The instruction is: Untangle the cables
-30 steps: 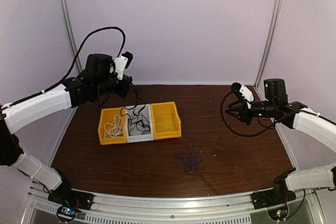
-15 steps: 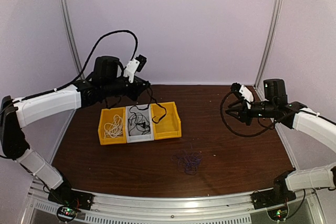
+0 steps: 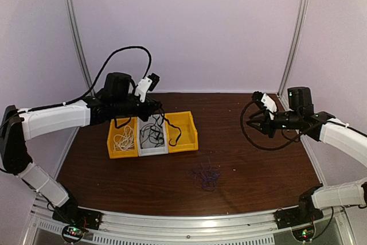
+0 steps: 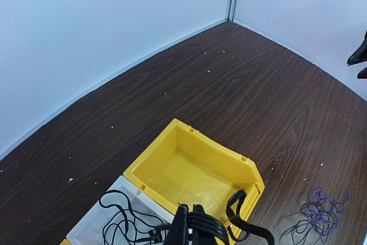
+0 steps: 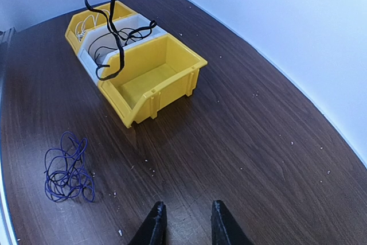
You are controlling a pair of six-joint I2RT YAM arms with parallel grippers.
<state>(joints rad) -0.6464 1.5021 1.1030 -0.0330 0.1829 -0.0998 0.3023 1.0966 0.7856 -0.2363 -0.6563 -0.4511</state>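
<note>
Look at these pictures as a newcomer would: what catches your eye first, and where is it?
First comes the black cable dangling from the left gripper, whose jaws are shut on it, with its loop hanging at the empty yellow bin towards the back left. Next is the dark blue cable, a loose tangle lying alone on the brown table in front of the bins. The right gripper hovers at the right with open jaws.

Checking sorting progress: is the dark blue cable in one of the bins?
No, the dark blue cable lies on the table, apart from the yellow bin.
</note>
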